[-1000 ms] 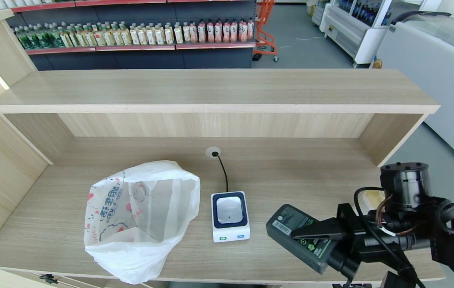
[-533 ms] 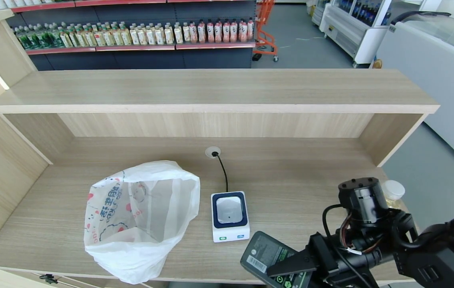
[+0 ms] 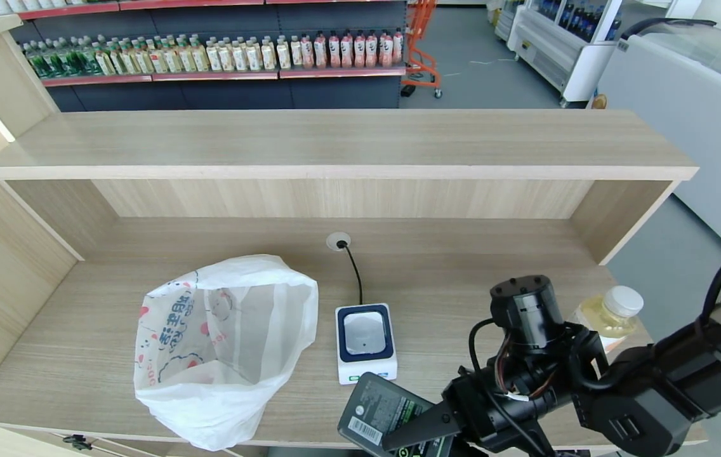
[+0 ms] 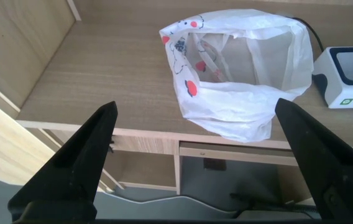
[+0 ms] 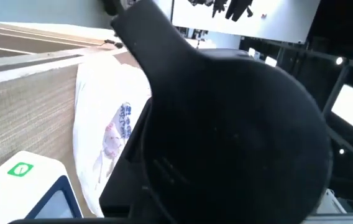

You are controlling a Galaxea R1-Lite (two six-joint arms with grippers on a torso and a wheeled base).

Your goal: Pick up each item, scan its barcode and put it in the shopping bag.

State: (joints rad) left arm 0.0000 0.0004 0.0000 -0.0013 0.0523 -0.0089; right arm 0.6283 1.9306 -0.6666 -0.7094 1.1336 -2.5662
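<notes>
A dark grey flat package [image 3: 381, 406] with green print and a white barcode label hangs over the counter's front edge, just in front of the scanner [image 3: 365, 343]. My right gripper [image 3: 406, 437] is shut on its right end. The white plastic shopping bag [image 3: 221, 343] stands open to the left of the scanner. In the left wrist view my left gripper [image 4: 196, 112] is open and empty, in front of the counter's edge, facing the bag [image 4: 238, 68] and the scanner [image 4: 350, 78]. The right wrist view has the bag [image 5: 111, 124] and the scanner [image 5: 33, 186] behind its own dark finger.
A bottle of pale yellow liquid with a white cap [image 3: 608, 311] stands at the counter's right end, behind my right arm. The scanner's black cable [image 3: 354, 273] runs to a hole at the back. A raised wooden shelf [image 3: 335, 143] spans the counter's far side.
My right arm has carried the dark package left and toward the front edge, from right of the scanner to just in front of it. The bottle behind the arm is uncovered.
</notes>
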